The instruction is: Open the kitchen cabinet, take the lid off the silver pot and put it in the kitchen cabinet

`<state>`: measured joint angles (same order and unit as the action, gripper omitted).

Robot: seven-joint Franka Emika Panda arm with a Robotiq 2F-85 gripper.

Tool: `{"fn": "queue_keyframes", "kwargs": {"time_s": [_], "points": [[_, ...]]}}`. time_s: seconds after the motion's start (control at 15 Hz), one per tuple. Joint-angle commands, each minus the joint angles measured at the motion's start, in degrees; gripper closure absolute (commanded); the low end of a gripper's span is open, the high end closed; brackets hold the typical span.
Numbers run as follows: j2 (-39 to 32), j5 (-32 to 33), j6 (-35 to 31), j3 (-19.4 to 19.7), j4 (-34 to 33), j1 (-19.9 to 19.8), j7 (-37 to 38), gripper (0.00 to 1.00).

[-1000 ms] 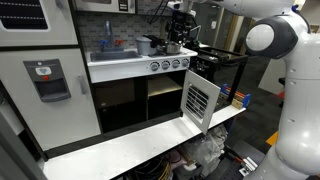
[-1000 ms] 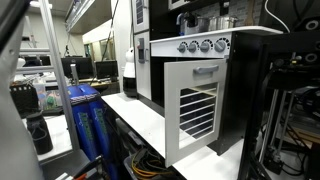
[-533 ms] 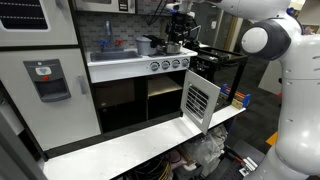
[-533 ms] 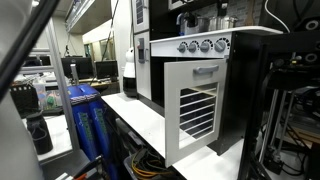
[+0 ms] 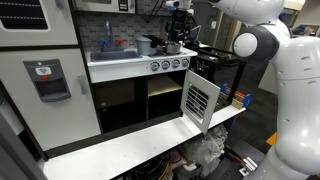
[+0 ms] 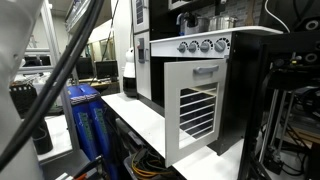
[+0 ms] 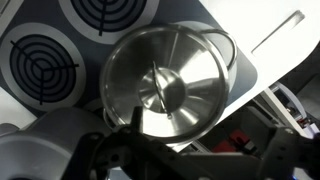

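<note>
- Since the cabinet (image 5: 165,98) already has its door (image 5: 201,100) swung out, I'd say step one is done and the lid grab is next. In an exterior view the gripper (image 5: 177,28) hangs right over the pot (image 5: 172,46) on the stovetop, at the front, away from the sink (image 5: 112,52). Can't read the jaws from here.
- In an exterior view the slatted door (image 6: 195,110) sticks out over the white ledge (image 6: 150,118), under the knobs (image 6: 200,45). The stuff on top is too cramped at the frame edge to tell apart. That door edge is what I'd steer around when bringing the lid down and in.
- Wrist view: the lid (image 7: 165,85) sits on the pot, its knob (image 7: 160,92) about centred. The gripper (image 7: 195,158) is spread wide, holding nothing, and the fingers (image 7: 108,150) are clear of the metal. Burners (image 7: 40,65) lie beside the pot, with bare stovetop around. Next move, I reckon: straight down, pinch the knob, then lift before heading sideways.
</note>
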<state>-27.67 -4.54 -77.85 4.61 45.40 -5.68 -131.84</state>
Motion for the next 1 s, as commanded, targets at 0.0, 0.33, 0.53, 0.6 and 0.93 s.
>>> {"fn": "queue_keyframes", "kwargs": {"time_s": [0.0,0.33,0.53,0.6,0.93], "points": [[-3.49,0.73,2.67,0.12,-5.80,-0.59,-2.49,0.00],[-5.59,0.57,3.52,0.21,-8.42,-0.87,-3.50,0.00],[-6.38,0.75,3.59,0.24,-9.32,-0.78,-4.03,0.29],[-6.59,0.77,3.65,0.26,-9.61,-0.76,-4.18,0.30],[-6.78,1.16,3.96,0.33,-10.19,-0.41,-4.55,0.56]]}}
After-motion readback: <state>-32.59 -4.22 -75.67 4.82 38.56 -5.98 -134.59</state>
